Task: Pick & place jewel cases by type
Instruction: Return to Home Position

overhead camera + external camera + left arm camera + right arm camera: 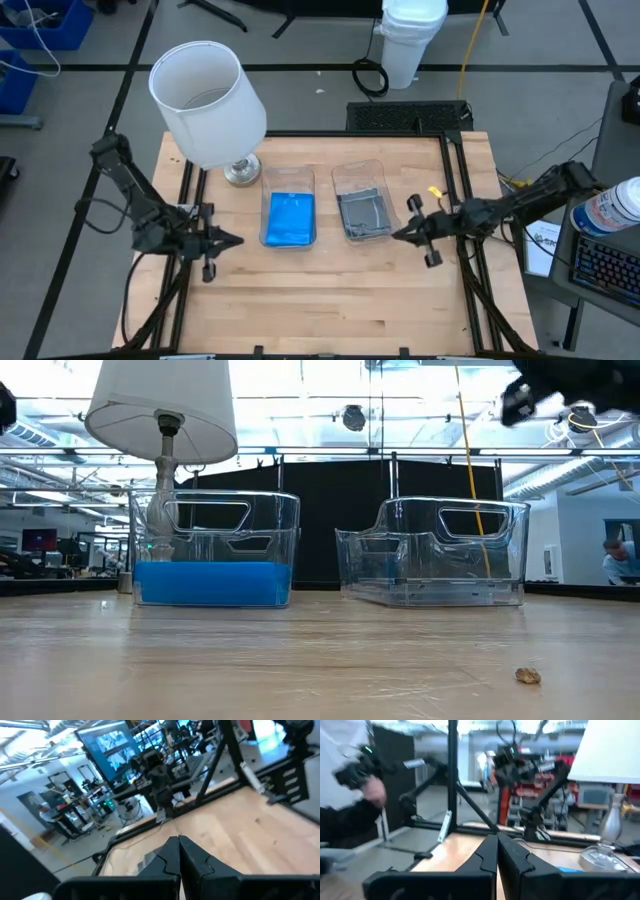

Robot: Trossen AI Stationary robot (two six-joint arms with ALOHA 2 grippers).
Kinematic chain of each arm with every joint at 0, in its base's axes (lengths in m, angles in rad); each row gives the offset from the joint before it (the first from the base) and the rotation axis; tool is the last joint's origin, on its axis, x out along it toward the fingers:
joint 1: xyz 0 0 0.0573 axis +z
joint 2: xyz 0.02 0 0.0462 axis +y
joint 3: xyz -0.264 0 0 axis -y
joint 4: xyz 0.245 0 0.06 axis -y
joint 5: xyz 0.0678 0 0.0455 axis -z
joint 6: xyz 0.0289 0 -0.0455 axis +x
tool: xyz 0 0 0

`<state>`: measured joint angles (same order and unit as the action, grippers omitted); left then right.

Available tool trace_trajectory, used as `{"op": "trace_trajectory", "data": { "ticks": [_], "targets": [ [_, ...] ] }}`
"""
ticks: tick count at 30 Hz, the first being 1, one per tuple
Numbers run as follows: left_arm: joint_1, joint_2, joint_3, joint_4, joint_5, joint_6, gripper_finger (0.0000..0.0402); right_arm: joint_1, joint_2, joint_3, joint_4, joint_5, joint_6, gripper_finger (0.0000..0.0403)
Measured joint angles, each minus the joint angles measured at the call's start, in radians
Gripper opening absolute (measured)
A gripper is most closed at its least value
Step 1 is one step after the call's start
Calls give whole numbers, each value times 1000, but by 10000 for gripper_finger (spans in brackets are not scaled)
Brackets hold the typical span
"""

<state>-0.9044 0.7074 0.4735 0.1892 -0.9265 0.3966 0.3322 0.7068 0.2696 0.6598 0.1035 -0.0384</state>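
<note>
Lying in clear rectangular plastic tubs (288, 172) mid-frame, bright blue square jewel cases (289, 222) and smoky grey jewel cases (364, 216) seem light, stiff, slippery: pinch opposite edges. Left tool (232, 240) and right tool (398, 235) flank them, pinched closed, empty.

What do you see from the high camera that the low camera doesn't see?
Only the high view: the whole left pincer and right pincer, both shut, plus a white plastic bucket on the floor. Only the low view: a small brown crumb on the wooden table and a person far behind. Both: the white-shaded table lamp, the clear plastic tub of bright blue jewel cases, and the second clear plastic tub.
</note>
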Motion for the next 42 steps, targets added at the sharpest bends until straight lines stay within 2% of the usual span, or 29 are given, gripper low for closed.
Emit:
{"op": "trace_trajectory", "data": {
  "ticks": [3,5,7,10,12,13,18,20,23,30,32,35,42],
  "targets": [
    [16,-43,-86,54,-26,7,1,-14,-79,-125,120,0,23,0],
    [36,-84,-170,153,-70,24,1,-27,-115,-190,164,6,49,0],
    [64,-132,-273,271,-66,38,1,-37,-132,-235,202,22,70,0],
    [93,-215,-409,483,10,86,1,-42,-154,-247,156,58,76,0],
    [97,-270,-463,582,-3,139,1,-43,-146,-248,113,55,73,0],
    [92,-298,-462,579,-26,155,1,-44,-150,-248,114,53,71,0],
    [3,-416,-463,507,-43,259,1,-44,-146,-250,62,57,68,0],
    [-27,-439,-462,398,-51,234,1,-44,-145,-250,30,57,68,0],
    [-37,-448,-463,229,-65,93,1,-44,-144,-253,10,56,60,0],
    [-20,-447,-463,-139,-171,-307,1,-44,-122,-254,-8,54,75,0],
    [-22,-442,-463,-163,-177,-366,1,-44,-118,-254,-7,54,70,0],
    [-43,-430,-462,-161,-155,-372,1,-44,-113,-254,-7,57,65,0],
    [-67,-420,-462,-168,-181,-385,1,-44,-112,-255,31,57,23,0]
  ]
}}
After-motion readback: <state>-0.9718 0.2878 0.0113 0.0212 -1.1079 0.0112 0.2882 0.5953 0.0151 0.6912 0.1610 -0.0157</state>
